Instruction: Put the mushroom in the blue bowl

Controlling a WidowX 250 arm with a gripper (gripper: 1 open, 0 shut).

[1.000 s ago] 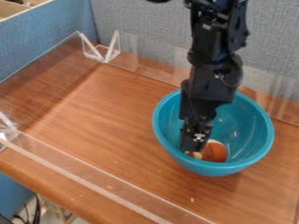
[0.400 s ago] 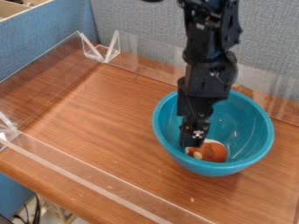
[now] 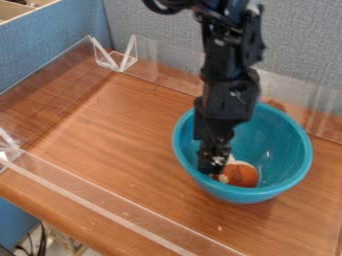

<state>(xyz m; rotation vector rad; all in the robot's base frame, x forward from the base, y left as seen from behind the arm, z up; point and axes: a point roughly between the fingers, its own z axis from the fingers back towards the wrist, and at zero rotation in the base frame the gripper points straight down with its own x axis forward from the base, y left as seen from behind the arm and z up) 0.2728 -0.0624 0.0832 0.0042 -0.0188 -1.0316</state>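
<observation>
The teal-blue bowl (image 3: 283,130) stands on the wooden table at the right. Inside it, near the front of its floor, lies the mushroom (image 3: 241,174), its reddish-brown cap showing. My gripper (image 3: 211,160) hangs on the black arm over the bowl's left inner side, just left of the mushroom. Its jaws stand open with nothing between them. The mushroom lies free of the fingers.
Clear acrylic walls (image 3: 80,190) fence the wooden tabletop (image 3: 107,125) on the left, front and back. A blue partition (image 3: 54,35) stands at the back left. The arm's body (image 3: 230,70) rises above the bowl's rear rim.
The arm has shifted left and slightly down over the bowl. The mushroom stays where it lay on the bowl's floor, and the gripper remains open.
</observation>
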